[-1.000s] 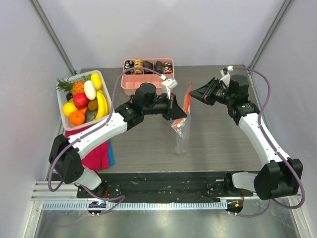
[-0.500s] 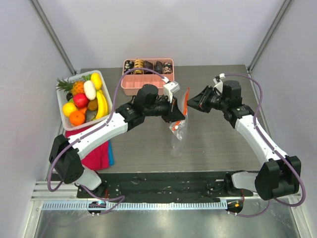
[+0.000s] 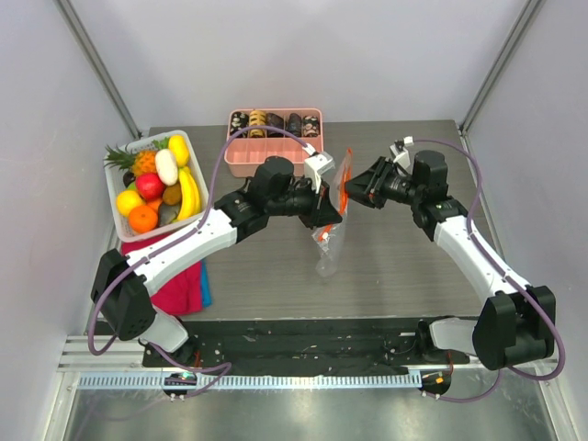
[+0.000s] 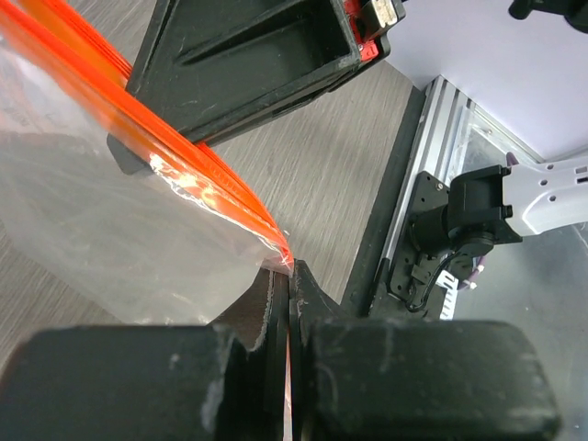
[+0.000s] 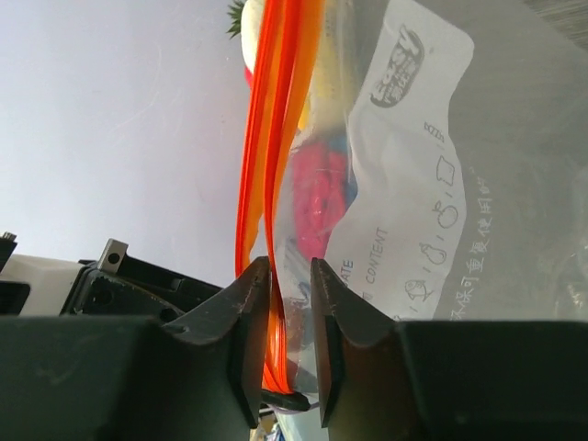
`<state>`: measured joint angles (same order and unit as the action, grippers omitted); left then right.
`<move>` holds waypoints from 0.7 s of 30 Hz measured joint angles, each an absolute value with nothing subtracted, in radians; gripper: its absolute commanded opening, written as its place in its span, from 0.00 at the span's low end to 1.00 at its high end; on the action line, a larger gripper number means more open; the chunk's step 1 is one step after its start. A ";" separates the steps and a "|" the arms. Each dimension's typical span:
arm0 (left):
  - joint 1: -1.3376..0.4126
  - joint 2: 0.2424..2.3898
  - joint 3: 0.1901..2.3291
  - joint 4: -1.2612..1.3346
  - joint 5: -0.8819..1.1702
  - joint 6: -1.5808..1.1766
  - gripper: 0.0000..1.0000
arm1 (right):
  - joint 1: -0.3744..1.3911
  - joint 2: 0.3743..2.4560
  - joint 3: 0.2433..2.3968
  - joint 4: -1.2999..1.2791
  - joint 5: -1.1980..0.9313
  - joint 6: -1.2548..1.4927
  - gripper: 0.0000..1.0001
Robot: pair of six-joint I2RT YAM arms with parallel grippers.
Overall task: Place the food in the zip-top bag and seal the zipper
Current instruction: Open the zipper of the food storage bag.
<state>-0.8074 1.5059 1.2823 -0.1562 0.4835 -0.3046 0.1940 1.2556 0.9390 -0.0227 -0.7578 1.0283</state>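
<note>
A pink divided tray [image 3: 235, 152] sits at the far edge of the grey wood-grain surface [image 3: 404, 266], its back row filled with small dark patterned pieces [image 3: 276, 122]. A white plastic basket [image 3: 109, 190] stands at the left. Below it lies a red cloth [image 3: 179, 285] on a blue one [image 3: 204, 283]. A black mat [image 3: 303, 335] and a perforated metal rail [image 3: 303, 380] run along the near edge.

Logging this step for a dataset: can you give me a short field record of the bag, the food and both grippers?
bag: zip-top bag held up between the arms, looks empty
zipper: zipper, orange-red strip along the bag's top edge
left gripper: left gripper shut on the bag's corner
right gripper: right gripper fingers either side of the zipper; grip unclear
food: food all in the white basket
</note>
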 measured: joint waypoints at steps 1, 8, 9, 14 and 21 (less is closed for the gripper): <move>-0.807 1.506 1.282 -0.156 0.486 -0.303 0.00 | 0.195 1.256 0.933 -0.009 -0.765 1.036 0.31; -0.807 1.506 1.282 -0.157 0.499 -0.301 0.10 | 0.219 1.256 0.917 -0.004 -0.772 1.026 0.01; -0.803 1.506 1.282 -0.157 0.499 -0.305 0.14 | 0.221 1.256 0.918 -0.019 -0.767 1.013 0.01; -0.747 1.483 1.257 -0.157 0.503 -0.368 0.64 | 0.221 1.256 0.991 -0.220 -0.705 0.851 0.01; -0.582 1.333 1.173 -0.198 0.358 -0.427 0.90 | 0.227 1.192 1.136 -0.398 -0.551 0.630 0.01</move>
<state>-0.5823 1.3327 1.1732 -0.1982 0.3580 -0.4267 0.2272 1.1923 1.1362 -0.3981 -0.5507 0.6300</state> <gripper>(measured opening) 0.890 0.025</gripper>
